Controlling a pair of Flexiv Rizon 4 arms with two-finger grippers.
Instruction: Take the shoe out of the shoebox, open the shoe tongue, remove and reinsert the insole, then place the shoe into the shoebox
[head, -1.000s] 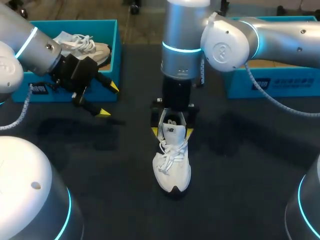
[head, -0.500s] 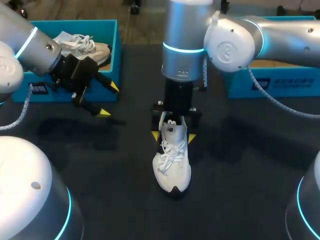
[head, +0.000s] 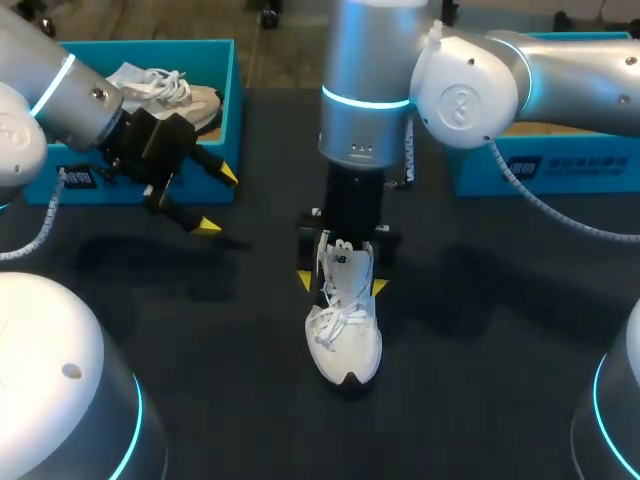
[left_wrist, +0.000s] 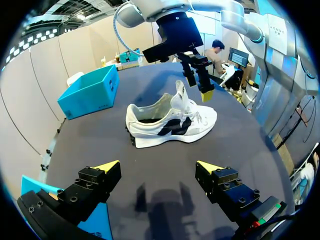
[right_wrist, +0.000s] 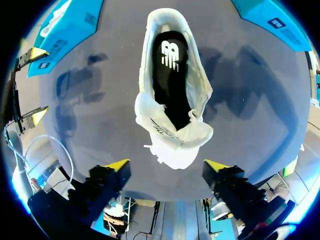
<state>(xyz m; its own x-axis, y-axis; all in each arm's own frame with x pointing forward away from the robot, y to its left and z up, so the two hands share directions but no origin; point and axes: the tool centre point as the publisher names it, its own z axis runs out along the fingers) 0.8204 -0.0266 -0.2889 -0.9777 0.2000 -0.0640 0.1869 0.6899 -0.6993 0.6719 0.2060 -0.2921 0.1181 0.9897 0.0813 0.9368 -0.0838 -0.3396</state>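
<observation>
- Your work surface is a dark bench (head: 500, 350). A teal shoebox (head: 150, 50) sits in the upper left of the head view and a second teal box (head: 560, 160) at the right edge.
- The white shoe (head: 343, 325) is out of the shoebox. It stands on its sole near the middle of the head view, toe toward the lower edge of the frame.
- A second pale shoe (head: 165, 90) lies inside the upper-left shoebox.
- Your right claw (head: 340, 282) hangs over the tongue and laces of the white shoe. Its fingers are apart, with one yellow tip on each side of the shoe's opening, and you cannot see either tip pressing on the shoe.
- In the right wrist view the shoe (right_wrist: 172, 100) is just ahead of that claw (right_wrist: 167, 165). Its mouth gapes wide and the black insole (right_wrist: 170, 75) is visible inside.
- Your left claw (head: 217, 200) hovers in front of the shoebox, in the left part of the head view, well apart from the white shoe. Its fingers are spread and hold nothing.
- In the left wrist view the spread claw (left_wrist: 159, 167) looks across bare bench at the shoe (left_wrist: 170, 122), seen side-on. The tongue (left_wrist: 181, 95) stands upright, close beside your right arm's fingers.
</observation>
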